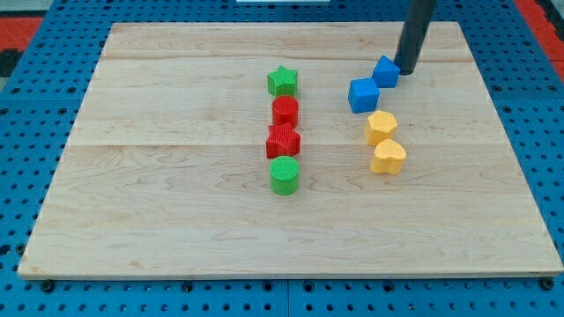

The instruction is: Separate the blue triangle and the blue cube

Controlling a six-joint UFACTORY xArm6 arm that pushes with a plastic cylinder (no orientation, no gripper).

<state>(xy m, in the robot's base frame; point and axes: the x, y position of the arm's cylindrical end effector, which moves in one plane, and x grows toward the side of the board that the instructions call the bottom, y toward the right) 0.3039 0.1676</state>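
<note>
Blue perforated base (26,158) fills the frame edges, with red patches at the view's top corners. On it lies a pale wooden board (176,211), grain running left to right, taking up most of the view.

Dark rod (418,31) comes down from the view's top right; there is no gripper on it, so nothing to open or close. The tip (407,72) sits on the board, touching or just beside the right edge of the blue triangle (386,71).

The blue cube (363,95) is just below-left of the blue triangle, the two touching or nearly so at a corner.

Below the cube: a yellow block (381,127), roughly hexagonal, then a yellow heart-like block (388,157), close together.

Centre column, top to bottom: green star (283,81), red cylinder (285,111), red star (283,141), green cylinder (285,175), each near or touching the next. The column stands well apart from the blue pair.
</note>
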